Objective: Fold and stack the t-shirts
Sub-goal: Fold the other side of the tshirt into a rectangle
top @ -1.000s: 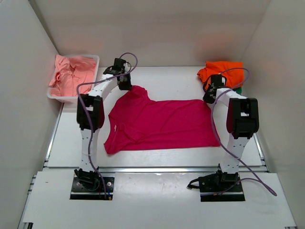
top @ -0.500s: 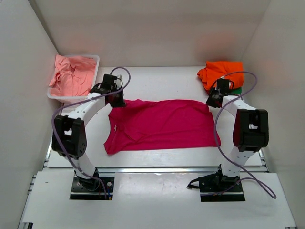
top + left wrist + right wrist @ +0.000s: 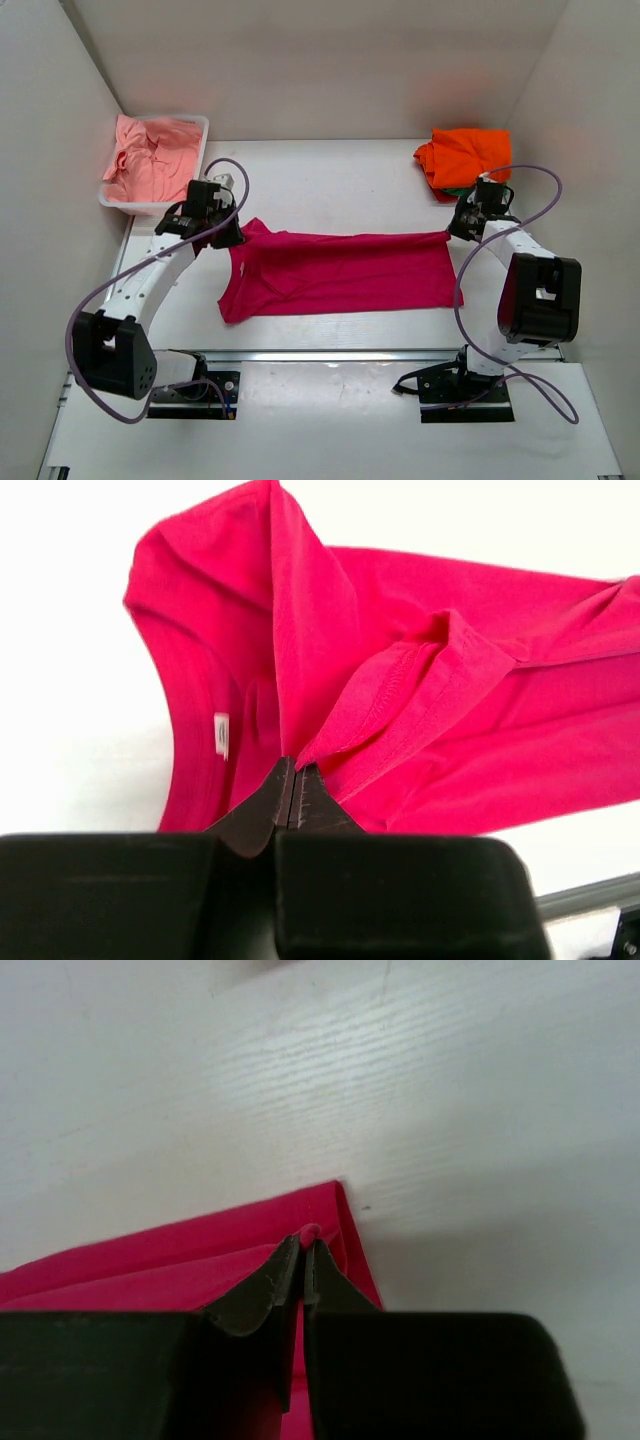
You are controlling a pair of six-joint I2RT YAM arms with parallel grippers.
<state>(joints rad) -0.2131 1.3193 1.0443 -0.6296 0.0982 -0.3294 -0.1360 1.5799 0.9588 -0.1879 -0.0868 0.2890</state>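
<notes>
Magenta cloth of a soft short-sleeved t-shirt (image 3: 340,285) is lying spread across the middle of the white table (image 3: 330,180). Its far edge is being held up and stretched between the two grippers, so the raised strip is covering part of the cloth beneath it. The left gripper (image 3: 293,780) is pinching the collar-and-sleeve end, jaws clenched tight on a ridge of fabric, with a small white label (image 3: 221,734) showing inside the neckline. The right gripper (image 3: 303,1245) is clamping the far hem corner, only a tip of cloth peeking out between its closed fingers. Farther back, a folded orange t-shirt (image 3: 465,155) is sitting at the far right. At the far left, crumpled salmon pink t-shirts (image 3: 150,160) are filling a white plastic rectangular tub (image 3: 205,122); how many is hard to tell.
</notes>
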